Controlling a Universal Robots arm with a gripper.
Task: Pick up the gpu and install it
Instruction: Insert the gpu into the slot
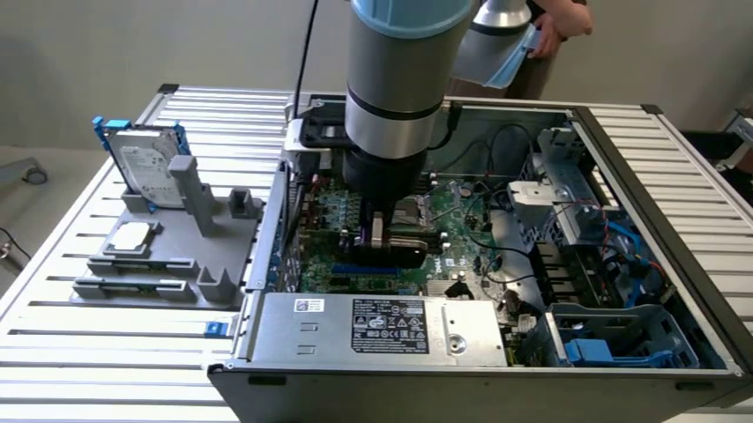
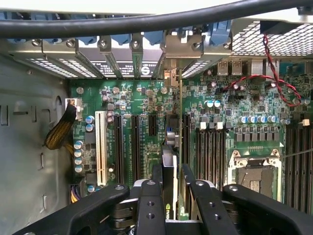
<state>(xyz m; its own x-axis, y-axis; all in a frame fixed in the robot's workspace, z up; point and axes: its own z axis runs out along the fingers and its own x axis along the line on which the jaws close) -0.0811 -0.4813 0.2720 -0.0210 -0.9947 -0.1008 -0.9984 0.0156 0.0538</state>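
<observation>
My gripper [image 1: 383, 236] reaches down into the open computer case [image 1: 636, 176], over the green motherboard [image 1: 459, 207]. It is shut on the gpu [image 1: 394, 253], a thin black card held upright and edge-on between the fingers [image 2: 149, 205]. In the wrist view the gpu [image 2: 169, 147] runs from my gripper [image 2: 170, 198] toward the case's rear slot openings, and its silver end bracket [image 2: 172, 81] sits at the rear panel. The card stands in line with the black expansion slots [image 2: 119, 147], low over the board. Whether its edge is seated in a slot is hidden.
A grey fixture [image 1: 176, 256] at the exterior view's left holds a silver hard drive in a blue frame [image 1: 147, 163]. The power supply [image 1: 376, 326] fills the near side of the case, and a blue drive cage [image 1: 612, 344] stands near right. A person [image 1: 553, 26] stands behind. A black cable [image 2: 146, 22] crosses above.
</observation>
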